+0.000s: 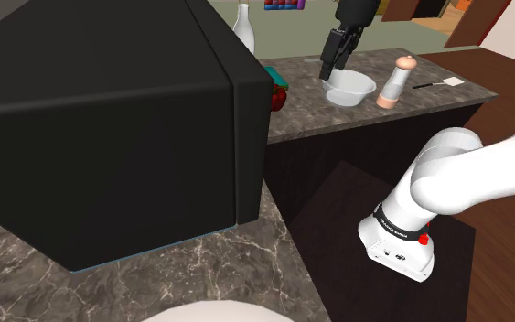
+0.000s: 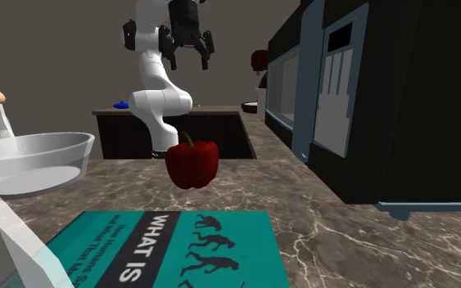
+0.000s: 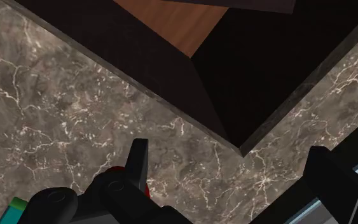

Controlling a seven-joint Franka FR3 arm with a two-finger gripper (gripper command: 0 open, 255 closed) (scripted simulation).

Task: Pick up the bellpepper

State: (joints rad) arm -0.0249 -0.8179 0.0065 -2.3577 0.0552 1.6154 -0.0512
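Note:
A dark red bell pepper (image 2: 192, 164) with a green stem stands upright on the brown marble counter (image 2: 302, 221). In the shoulder view the bell pepper (image 1: 279, 96) peeks out from behind a big black appliance. My black gripper (image 2: 191, 57) hangs high above the counter, open, with nothing between its fingers. In the shoulder view the gripper (image 1: 329, 66) is over the white bowl, right of the pepper. In the wrist view a sliver of the red pepper (image 3: 145, 186) shows just behind one finger (image 3: 137, 159), outside the open gripper (image 3: 228, 151).
A large black appliance (image 1: 109, 119) rises close beside the pepper. A teal book (image 2: 163, 249) lies next to it. A white bowl (image 1: 349, 89), a pepper grinder (image 1: 395, 82), a spatula (image 1: 444, 83) and a white bottle (image 1: 243, 27) share the counter.

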